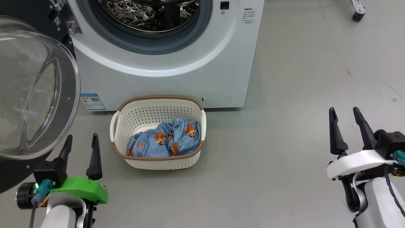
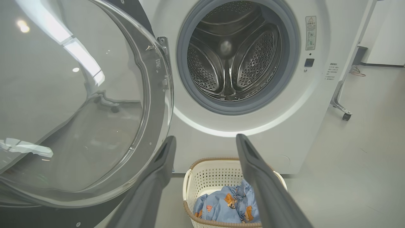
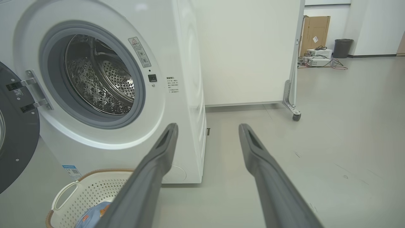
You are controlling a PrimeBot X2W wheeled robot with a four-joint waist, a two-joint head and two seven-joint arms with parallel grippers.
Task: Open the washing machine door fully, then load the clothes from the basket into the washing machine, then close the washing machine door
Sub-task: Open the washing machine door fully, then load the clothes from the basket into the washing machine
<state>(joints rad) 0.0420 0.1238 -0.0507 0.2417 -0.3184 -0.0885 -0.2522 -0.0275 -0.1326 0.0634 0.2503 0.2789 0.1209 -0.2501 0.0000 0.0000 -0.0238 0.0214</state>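
The white washing machine [image 1: 177, 82] stands ahead with its steel drum [image 2: 232, 52] exposed. Its door [image 1: 31, 91], a clear glass bowl in a black rim, is swung wide to the left. On the floor before the machine sits the cream basket [image 1: 117, 133] holding light-blue clothes [image 1: 167, 139] with orange-brown prints. My left gripper [image 1: 80, 145] is open and empty at lower left, between the door and the basket. My right gripper [image 1: 345, 117] is open and empty far to the right, over bare floor. The left wrist view shows the basket [image 2: 205, 177] and the clothes [image 2: 221, 205] between the fingers.
Grey floor [image 1: 284, 110] spreads right of the machine. A white panel on castors [image 3: 292, 110] stands behind the machine's right side. A cardboard box [image 3: 314, 30], a bin [image 3: 343, 47] and cables lie far back. A castor wheel [image 1: 358, 14] is at top right.
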